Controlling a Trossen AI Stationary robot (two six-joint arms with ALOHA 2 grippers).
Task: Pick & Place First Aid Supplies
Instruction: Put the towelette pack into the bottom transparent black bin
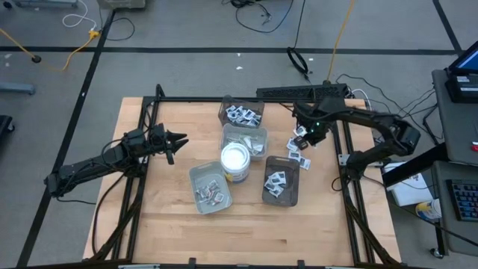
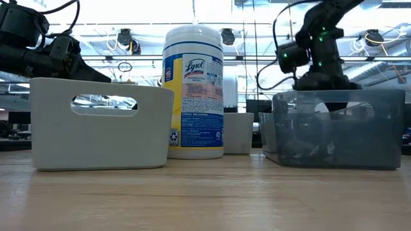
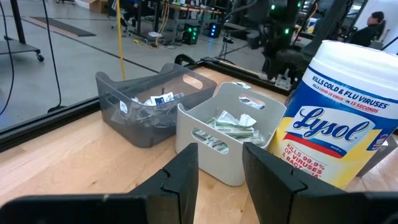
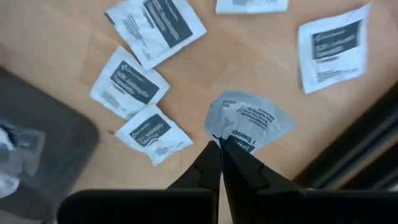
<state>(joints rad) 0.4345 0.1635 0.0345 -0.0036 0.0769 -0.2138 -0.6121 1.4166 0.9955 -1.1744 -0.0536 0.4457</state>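
Pinched between the right pincer's closed tips, a white packet crumples above the loose square packets. From above, that pincer sits beside the dark tray; the left pincer, half-spread and empty, hovers left of the tub.

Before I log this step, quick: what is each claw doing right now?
Left claw: open, holding nothing, facing the trays from the table's left side.
Right claw: shut on a white packet above the loose packets.
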